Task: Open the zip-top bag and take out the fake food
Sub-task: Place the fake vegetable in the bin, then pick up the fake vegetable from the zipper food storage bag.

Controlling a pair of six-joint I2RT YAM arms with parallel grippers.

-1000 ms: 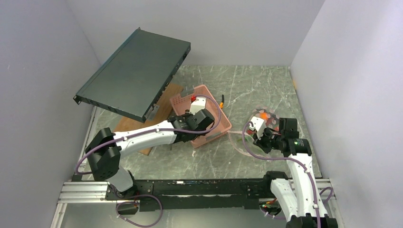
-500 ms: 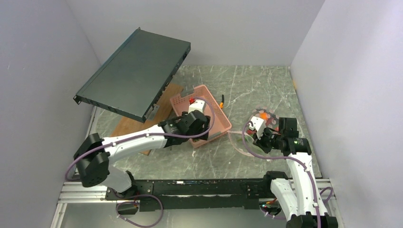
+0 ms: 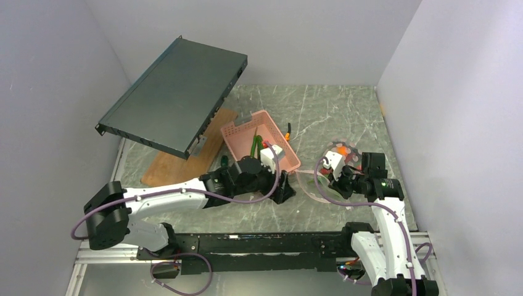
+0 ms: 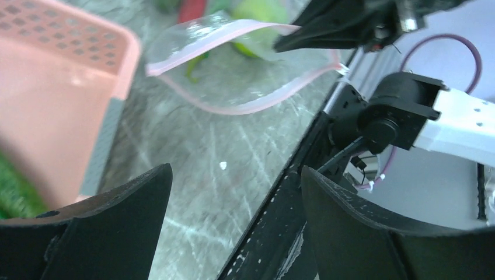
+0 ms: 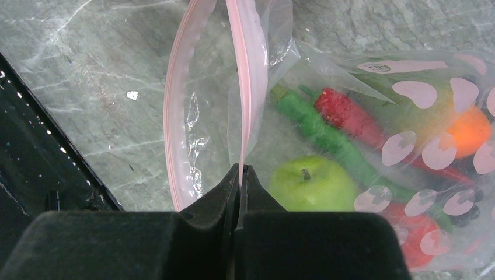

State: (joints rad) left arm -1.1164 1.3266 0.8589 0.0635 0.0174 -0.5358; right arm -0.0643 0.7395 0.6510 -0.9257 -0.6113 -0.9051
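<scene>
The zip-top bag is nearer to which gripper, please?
Right. The right gripper is shut on the zip-top bag at its pink edge; the left gripper hangs open beside the basket, short of the bag.

1x bag [image 5: 210,116], 1x basket [image 3: 237,132], 1x apple [image 5: 315,184].

Clear zip-top bag [image 5: 257,87] lies open, fake food [image 5: 312,184] inside.

In the left wrist view the pink basket [image 4: 52,116] is blurred and cut off by the left edge; a green blur [image 4: 14,195] at bottom left cannot be identified. The fake food [image 4: 257,11] runs off the top edge. In the right wrist view the zip-top bag [image 5: 204,116] is cut off at the right, its pale heart prints [image 5: 417,90] covering parts of the pieces. From above, the right arm [image 3: 377,185] hides part of the bag.
</scene>
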